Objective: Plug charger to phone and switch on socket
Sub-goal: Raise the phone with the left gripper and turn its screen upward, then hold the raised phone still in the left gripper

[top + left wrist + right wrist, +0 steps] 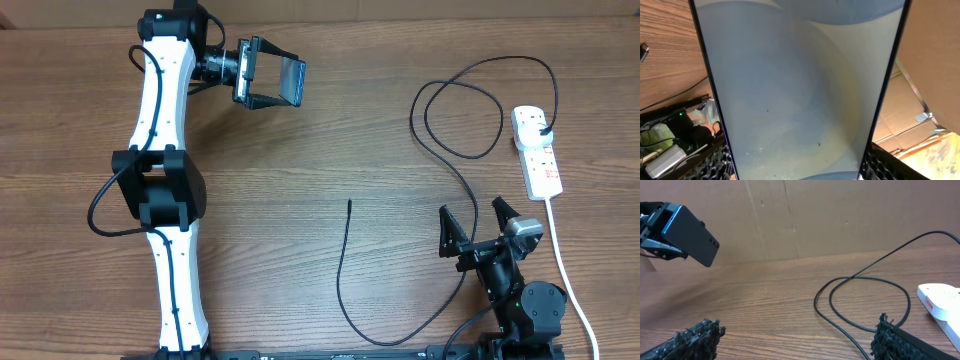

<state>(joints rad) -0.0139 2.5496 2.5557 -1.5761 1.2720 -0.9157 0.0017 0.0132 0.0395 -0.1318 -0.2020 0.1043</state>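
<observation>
Progress looks early: phone [291, 82] is pinched in the left gripper [275, 78], held up off the table [330, 130] at back centre, while the charger [340, 280] tip lies loose mid-table and its plug seems seated in the socket [538, 155] at right. Right gripper [472, 222] sits spread wide, empty, near the charger. Wood-grain tabletop, cardboard wall [840, 215] behind.

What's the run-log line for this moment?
left gripper: shut on phone, held off table | right gripper: open, empty | charger: on table, tip free | socket: charger plug in
</observation>
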